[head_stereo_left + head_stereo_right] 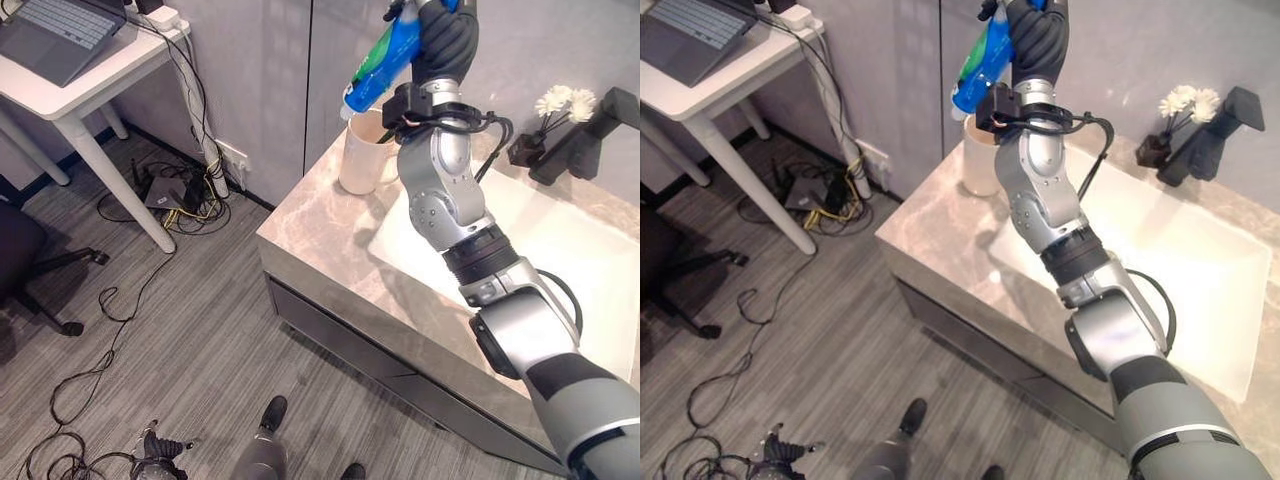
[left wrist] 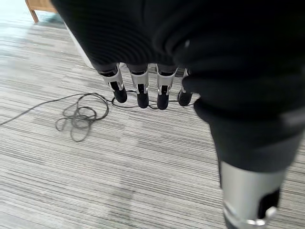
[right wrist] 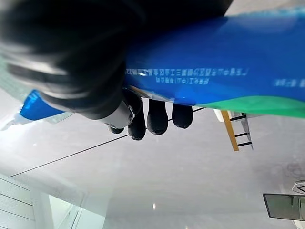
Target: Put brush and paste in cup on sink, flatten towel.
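Observation:
My right hand (image 1: 445,40) is raised high over the far left corner of the marble counter (image 1: 320,235). Its fingers (image 3: 157,114) are curled round a blue and green paste tube (image 1: 383,58). The tube is tilted, and its lower whitish end hangs just above the rim of a cream cup (image 1: 362,155) that stands upright on that corner. A thin dark stick leans inside the cup; I cannot tell what it is. My left hand (image 2: 143,86) hangs low over the grey floor, fingers straight and holding nothing.
A white sink basin (image 1: 570,250) lies right of the cup, with a black tap (image 1: 590,130) and a small vase of white flowers (image 1: 555,110) behind it. A white table (image 1: 90,90) with a laptop stands at the far left, above loose cables (image 1: 180,200).

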You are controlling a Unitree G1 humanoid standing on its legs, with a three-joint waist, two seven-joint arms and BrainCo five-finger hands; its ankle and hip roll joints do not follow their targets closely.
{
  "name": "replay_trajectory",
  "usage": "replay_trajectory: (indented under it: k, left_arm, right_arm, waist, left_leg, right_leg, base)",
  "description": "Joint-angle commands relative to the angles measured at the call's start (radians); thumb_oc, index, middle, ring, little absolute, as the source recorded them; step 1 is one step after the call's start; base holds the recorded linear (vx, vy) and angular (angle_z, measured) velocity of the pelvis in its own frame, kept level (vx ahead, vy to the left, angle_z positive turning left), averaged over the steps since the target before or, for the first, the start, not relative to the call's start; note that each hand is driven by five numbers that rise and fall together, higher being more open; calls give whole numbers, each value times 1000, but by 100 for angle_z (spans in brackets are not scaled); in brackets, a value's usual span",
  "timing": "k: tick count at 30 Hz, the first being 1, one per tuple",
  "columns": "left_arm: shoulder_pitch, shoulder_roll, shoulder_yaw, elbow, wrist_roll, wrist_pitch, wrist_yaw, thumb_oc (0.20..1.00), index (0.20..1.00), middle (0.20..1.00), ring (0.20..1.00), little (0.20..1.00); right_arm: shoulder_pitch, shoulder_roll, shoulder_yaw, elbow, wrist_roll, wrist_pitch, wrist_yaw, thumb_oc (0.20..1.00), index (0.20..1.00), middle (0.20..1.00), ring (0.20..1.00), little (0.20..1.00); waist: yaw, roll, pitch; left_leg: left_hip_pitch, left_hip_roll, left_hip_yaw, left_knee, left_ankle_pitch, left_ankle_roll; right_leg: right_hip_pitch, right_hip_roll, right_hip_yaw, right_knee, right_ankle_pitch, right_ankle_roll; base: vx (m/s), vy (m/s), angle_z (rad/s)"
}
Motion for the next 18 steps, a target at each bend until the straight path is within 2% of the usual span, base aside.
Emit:
replay_trajectory:
  k: [1,10,12,18]
  left_arm:
    - [-38,43,-29,50,-20,-17,29,1000,1000,1000,1000,1000]
    - [-61,44,-50,28,-21,-29,38,1000,1000,1000,1000,1000]
    - [-63,45,-57,20,-14,-32,40,1000,1000,1000,1000,1000]
    - [-66,40,-63,26,-12,-30,39,1000,1000,1000,1000,1000]
  right_arm:
    - [-127,-71,0,7,-50,-38,-1,200,200,200,200,200]
    - [-148,-99,23,21,-77,-27,-3,200,200,200,200,200]
    - [-161,-142,50,29,-111,-17,-6,200,200,200,200,200]
    - [-144,-139,36,29,-88,-25,2,200,200,200,200,200]
  waist:
    - [33,-50,25]
    - [28,-60,37]
    - [17,-63,30]
    - [3,-60,22]
  left_leg:
    - [-21,-32,-14,-47,48,-1]
    - [-33,-35,-12,-47,50,0]
    - [-33,-36,-9,-47,48,1]
    - [-23,-35,-4,-47,44,3]
  right_leg:
    - [93,-145,-22,-2,209,86]
    - [82,-146,-18,-2,215,88]
    - [79,-146,-13,-2,219,91]
    - [79,-147,-8,-2,220,90]
  base:
    - [0,0,0]
    - [-1,0,0]
    - [0,0,0]
    - [6,5,-4]
